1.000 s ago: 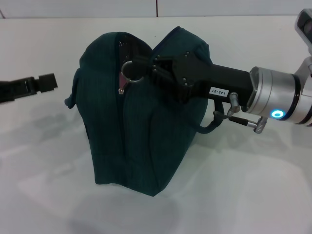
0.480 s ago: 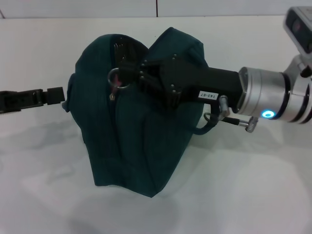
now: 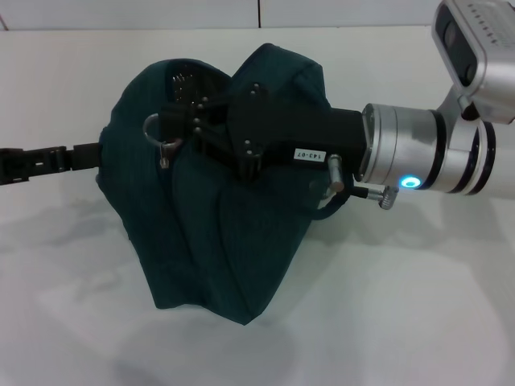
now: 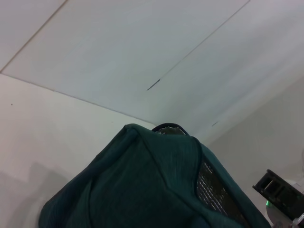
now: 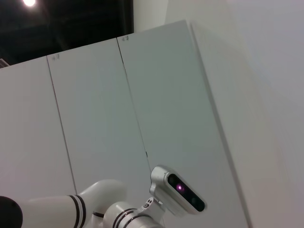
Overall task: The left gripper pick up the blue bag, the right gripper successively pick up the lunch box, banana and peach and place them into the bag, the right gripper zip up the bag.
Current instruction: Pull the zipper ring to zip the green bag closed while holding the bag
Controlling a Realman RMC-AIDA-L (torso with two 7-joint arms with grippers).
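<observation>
On the white table, the blue bag stood open at the top, the right gripper clenched on its zipper ring, the left gripper at its side, grip unclear; food unseen, presumably inside.

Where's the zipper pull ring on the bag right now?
In the head view the silver zipper pull ring is at the upper left of the blue bag, at the tips of the right pincer, which reaches in from the right.

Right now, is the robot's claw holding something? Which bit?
The right gripper is pinching the silver ring zipper pull at the top of the blue bag. The left gripper touches the bag's side; whether it grips is unclear.
</observation>
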